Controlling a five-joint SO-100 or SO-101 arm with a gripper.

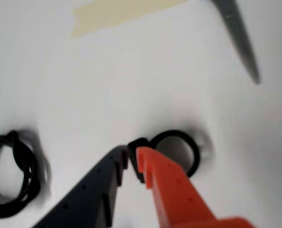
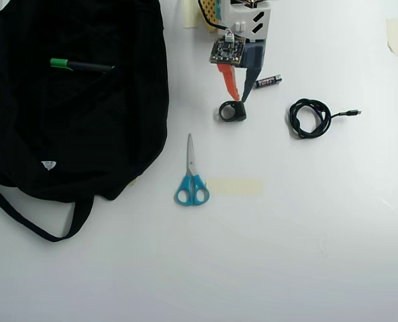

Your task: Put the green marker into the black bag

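The gripper (image 2: 238, 100) is hanging well to the right of the black bag (image 2: 24, 134) in the overhead view, its fingers nearly together over a small black ring (image 2: 232, 111) — whether they are pinching its tab, I cannot tell. The green marker (image 2: 81, 66) is lying on the bag's upper part, on the cloth. The risk: the arm is working at the wrong object, so the ring could get dragged off. The marker is showing a dark barrel and bright green cap.
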